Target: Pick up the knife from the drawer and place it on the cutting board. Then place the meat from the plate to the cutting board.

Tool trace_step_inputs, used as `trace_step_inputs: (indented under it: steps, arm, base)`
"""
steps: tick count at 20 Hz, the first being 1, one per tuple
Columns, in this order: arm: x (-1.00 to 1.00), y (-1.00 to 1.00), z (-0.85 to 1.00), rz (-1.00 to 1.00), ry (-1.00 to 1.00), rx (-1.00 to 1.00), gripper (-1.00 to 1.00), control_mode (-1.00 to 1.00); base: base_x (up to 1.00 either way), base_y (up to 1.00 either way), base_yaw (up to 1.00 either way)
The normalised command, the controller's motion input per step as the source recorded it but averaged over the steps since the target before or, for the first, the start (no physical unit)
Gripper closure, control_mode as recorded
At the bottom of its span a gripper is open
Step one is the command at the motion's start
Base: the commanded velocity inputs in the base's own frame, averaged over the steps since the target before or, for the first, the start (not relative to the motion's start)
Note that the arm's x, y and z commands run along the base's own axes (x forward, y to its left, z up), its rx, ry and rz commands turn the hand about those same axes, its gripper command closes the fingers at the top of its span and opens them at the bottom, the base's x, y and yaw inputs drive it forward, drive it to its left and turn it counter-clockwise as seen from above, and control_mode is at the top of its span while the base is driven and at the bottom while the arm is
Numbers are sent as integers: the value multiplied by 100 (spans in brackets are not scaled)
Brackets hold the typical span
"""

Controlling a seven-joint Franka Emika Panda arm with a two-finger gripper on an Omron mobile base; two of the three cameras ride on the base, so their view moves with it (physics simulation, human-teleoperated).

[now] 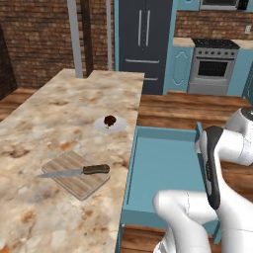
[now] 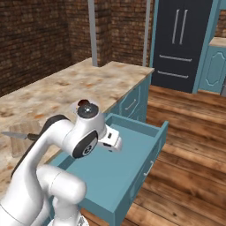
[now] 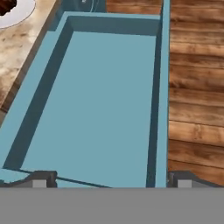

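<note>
The knife (image 1: 74, 172), silver blade and dark handle, lies flat across the wooden cutting board (image 1: 79, 184) on the counter. Behind them, the small dark meat (image 1: 109, 120) rests on the round white plate (image 1: 118, 127). The wide teal drawer (image 1: 163, 168) is pulled out of the counter's side, and its flat interior (image 3: 100, 100) holds nothing. My gripper (image 3: 112, 180) hovers over the drawer's near end, open, with nothing between its fingertips (image 3: 41, 179). In the hand view, the plate (image 3: 19, 11) and meat (image 3: 6, 6) sit at the top left corner.
The marble counter (image 1: 59, 108) runs along the left of the drawer, with grey posts (image 1: 75, 37) at its far end. Wooden floor (image 3: 197, 87) lies on the drawer's other side. A dark fridge (image 1: 143, 44) and a stove (image 1: 213, 66) stand at the back.
</note>
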Motion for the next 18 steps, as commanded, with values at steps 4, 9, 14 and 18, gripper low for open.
trace_step_inputs:
  steps: [4, 9, 14, 18]
  arm:
    - [-6, 4, 6, 0, 0, -4, -100, 100]
    - [0, 0, 0, 0, 0, 0, -100, 100]
    - [0, 0, 0, 0, 0, 0, -100, 100]
    - [0, 0, 0, 0, 0, 0, -100, 100]
  base:
    - [-47, -28, -1]
    - [-100, -89, -8]
    - [-33, -100, -2]
    - [26, -100, 7]
